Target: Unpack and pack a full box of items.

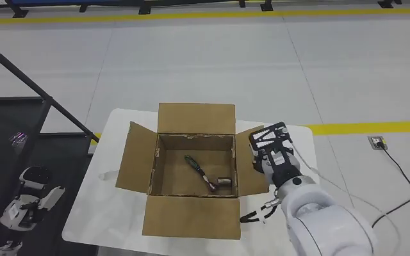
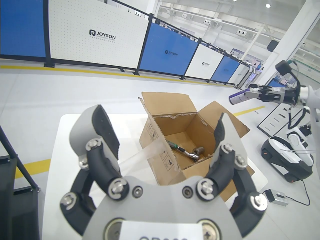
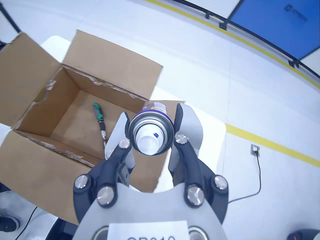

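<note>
One purple-banded metal spray can clamped in right claw, best carried upright, clear of brown cardboard box; left claw splayed empty.

Brown cardboard box stood upright on the table, four flaps spread open, green-handled ratchet wrench lay flat on its floor, small metal socket just beside the tip, spray can, purple-banded, sat clamped in the right gripper, beside the box's right flap.
</note>
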Available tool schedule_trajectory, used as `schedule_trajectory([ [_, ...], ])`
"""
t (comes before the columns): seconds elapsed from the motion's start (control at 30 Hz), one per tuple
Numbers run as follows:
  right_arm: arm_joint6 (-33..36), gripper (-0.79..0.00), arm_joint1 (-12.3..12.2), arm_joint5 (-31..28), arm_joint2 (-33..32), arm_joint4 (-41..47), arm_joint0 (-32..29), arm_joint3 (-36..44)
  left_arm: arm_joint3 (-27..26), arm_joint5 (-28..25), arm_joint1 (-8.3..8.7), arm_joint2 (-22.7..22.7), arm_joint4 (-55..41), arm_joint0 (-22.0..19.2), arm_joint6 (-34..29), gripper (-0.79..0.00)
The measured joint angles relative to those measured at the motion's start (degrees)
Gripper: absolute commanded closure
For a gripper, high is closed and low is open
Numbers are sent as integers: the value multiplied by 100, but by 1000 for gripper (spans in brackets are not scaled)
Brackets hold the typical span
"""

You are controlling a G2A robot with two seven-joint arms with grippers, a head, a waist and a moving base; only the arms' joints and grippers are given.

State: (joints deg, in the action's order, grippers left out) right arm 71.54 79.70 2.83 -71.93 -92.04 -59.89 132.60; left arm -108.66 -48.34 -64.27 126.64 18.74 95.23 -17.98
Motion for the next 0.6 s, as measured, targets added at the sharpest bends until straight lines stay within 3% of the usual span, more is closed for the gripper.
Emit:
schedule_trajectory([
  [0.23, -385, 0, -99, -374, -1483, 645, -682, -981, 0, 0, 0, 0, 0, 0, 0, -785],
  [0.43, -1121, 0, -127, -532, -1917, 1442, -900, -2099, 0, 0, 0, 0, 0, 0, 0, -785],
  [0.6, -1389, 0, -163, -638, -2023, 1369, -835, -2697, 0, 0, 0, 0, 0, 0, 0, -785],
])
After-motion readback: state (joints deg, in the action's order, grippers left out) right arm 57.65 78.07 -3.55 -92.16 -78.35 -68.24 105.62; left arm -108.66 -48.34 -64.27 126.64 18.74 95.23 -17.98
